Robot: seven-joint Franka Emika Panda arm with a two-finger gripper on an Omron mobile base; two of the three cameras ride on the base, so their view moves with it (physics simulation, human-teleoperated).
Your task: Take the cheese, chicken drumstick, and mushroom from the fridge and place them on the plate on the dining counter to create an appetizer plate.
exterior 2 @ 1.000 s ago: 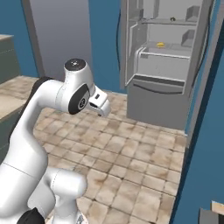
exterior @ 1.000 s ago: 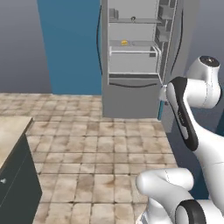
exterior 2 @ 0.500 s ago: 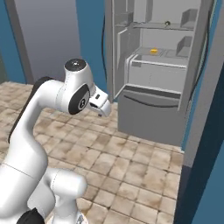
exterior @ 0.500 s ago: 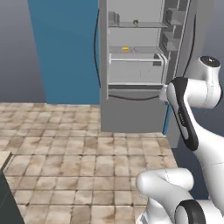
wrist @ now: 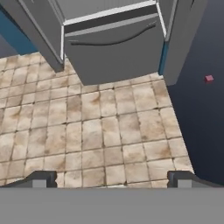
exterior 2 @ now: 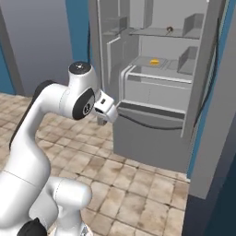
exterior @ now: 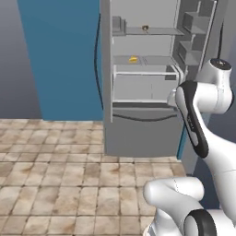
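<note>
We saw a beige tiled floor point(exterior: 55, 179), a blue wall point(exterior: 60, 55) behind it, and a small red cube point(wrist: 209, 78) at the side.

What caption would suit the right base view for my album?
White robot arm with open gripper faces the open grey fridge, a small yellow cheese chunk on its middle shelf.

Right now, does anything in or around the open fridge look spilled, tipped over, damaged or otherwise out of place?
Nothing stands out. The fridge stands open with its shelves level; the cheese lies on a middle shelf and the mushroom on the shelf above. The tiled floor shows no spill. The hand hangs open over the floor, holding nothing.
</note>
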